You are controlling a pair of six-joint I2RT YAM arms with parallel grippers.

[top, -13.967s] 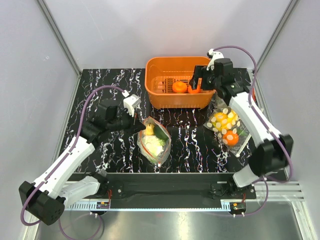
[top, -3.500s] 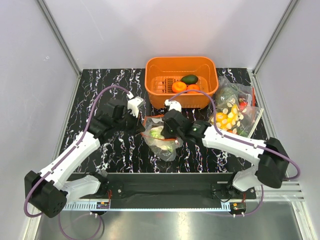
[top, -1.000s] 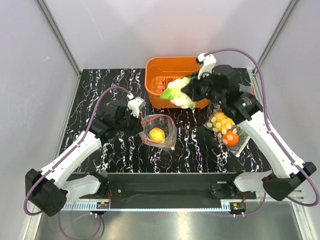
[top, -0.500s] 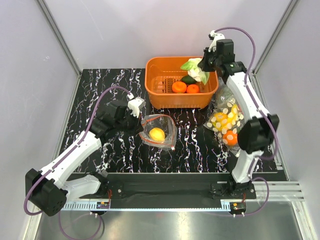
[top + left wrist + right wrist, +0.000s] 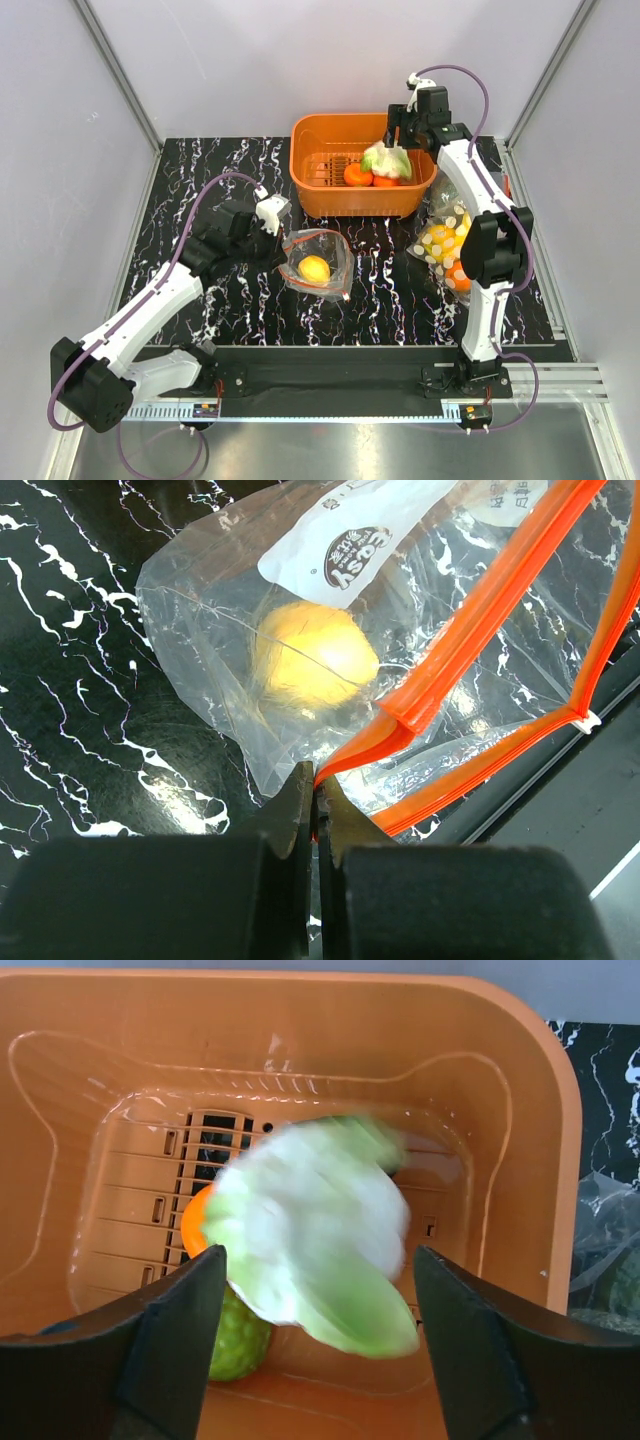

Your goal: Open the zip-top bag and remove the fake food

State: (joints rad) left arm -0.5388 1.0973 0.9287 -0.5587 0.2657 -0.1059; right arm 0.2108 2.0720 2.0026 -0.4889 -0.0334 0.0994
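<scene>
Cauliflower over basket, right hand spread; left hand pinches zip-top bag.

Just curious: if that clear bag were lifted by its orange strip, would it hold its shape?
Probably not: the zip-top bag looks thin and crinkly, so it would likely sag. The round yellow fruit inside would probably roll to its lowest corner.

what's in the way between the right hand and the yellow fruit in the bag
Only the orange basket's near wall: the right hand hangs open over the basket, above the cauliflower. Beyond that nothing visible blocks the zip-top bag; the left hand pinches its zip strip, mouth open.
</scene>
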